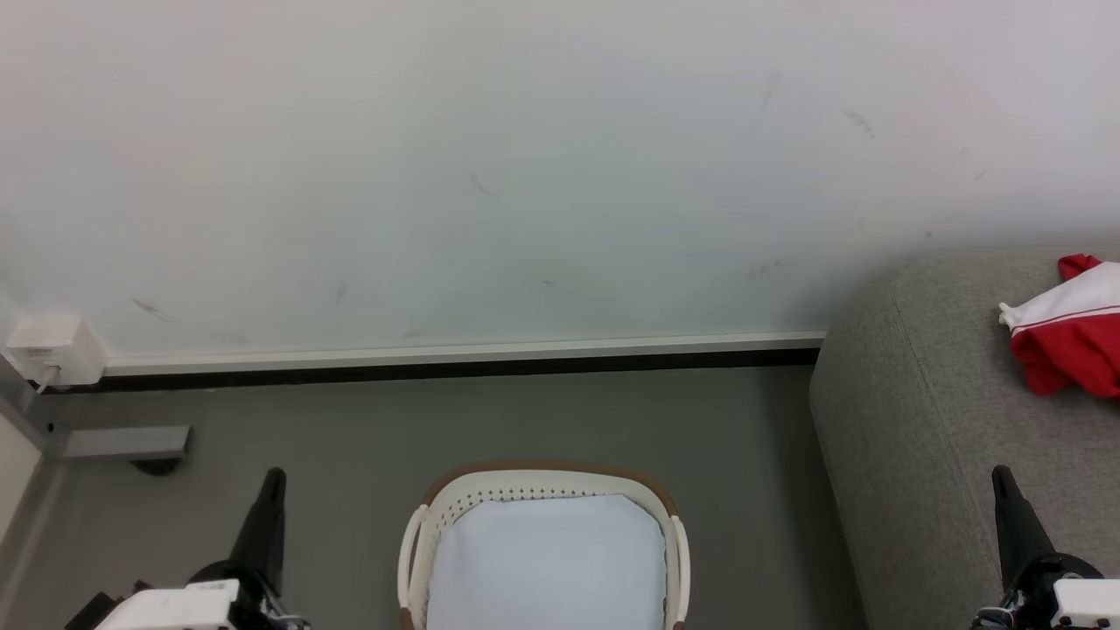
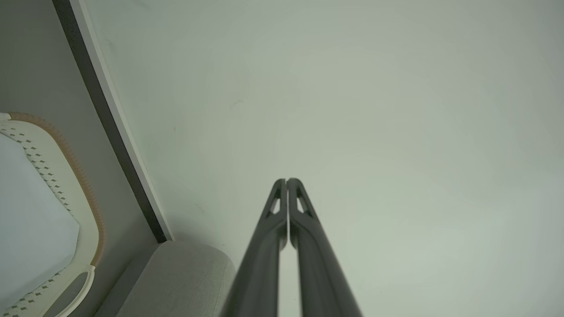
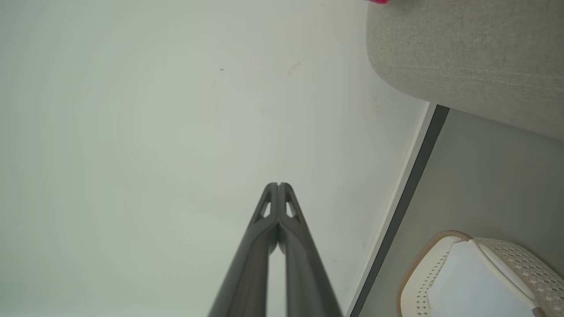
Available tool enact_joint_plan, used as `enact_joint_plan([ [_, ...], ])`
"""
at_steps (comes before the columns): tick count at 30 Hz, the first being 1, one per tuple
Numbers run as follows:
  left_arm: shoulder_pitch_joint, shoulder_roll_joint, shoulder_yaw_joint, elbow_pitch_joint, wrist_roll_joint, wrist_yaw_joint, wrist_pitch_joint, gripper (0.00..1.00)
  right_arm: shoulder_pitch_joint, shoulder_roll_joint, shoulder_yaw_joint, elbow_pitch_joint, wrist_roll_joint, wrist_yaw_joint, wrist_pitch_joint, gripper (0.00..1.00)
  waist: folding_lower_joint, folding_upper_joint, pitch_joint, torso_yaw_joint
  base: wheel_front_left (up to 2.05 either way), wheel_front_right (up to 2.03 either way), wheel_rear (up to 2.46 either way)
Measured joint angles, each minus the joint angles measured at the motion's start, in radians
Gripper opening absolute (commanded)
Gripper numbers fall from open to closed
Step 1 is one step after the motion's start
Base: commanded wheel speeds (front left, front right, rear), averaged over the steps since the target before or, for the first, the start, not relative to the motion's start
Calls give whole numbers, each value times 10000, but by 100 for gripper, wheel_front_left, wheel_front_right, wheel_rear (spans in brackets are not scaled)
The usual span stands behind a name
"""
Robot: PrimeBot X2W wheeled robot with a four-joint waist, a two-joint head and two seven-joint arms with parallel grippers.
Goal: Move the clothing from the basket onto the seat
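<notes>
- Head view: the clothing (image 1: 1072, 341) lies bunched on the seat (image 1: 927, 420) at 3 o'clock, partly cut off by the frame edge. The basket (image 1: 542, 483) stands on the floor (image 1: 350, 420) at 6 o'clock, well apart from the seat. The part of it in view holds just its white lining (image 1: 547, 560). Its near end is cut off, so I cannot tell whether a garment is left there. The left gripper (image 1: 273, 479) at 7 o'clock and the right gripper (image 1: 1002, 477) at 5 o'clock both point up and hold nothing.
- Left wrist view: the left gripper (image 2: 287, 181) has its fingers pressed together and aims at the bare wall (image 2: 352, 110). The basket (image 2: 66, 176) is at 9 o'clock and a seat corner (image 2: 185, 277) at 7.
- Right wrist view: the right gripper (image 3: 278, 185) also has its fingers together and is empty. The seat (image 3: 462, 53) is at 1 o'clock and the basket (image 3: 423, 273) at 5.
- Step: the transfer looks finished, or is between picks.
- Next: look into the basket's hidden end. If cloth lies there, part one gripper's fingers and lower them in at 6 o'clock.
</notes>
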Motion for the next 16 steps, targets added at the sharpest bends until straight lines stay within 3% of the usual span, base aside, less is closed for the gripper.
enact_joint_plan([
  [16, 0, 0, 0, 0, 2, 0, 0, 0, 0, 0, 0, 0, 0, 0, 0, 0, 0, 0, 0, 0, 0, 0, 0],
])
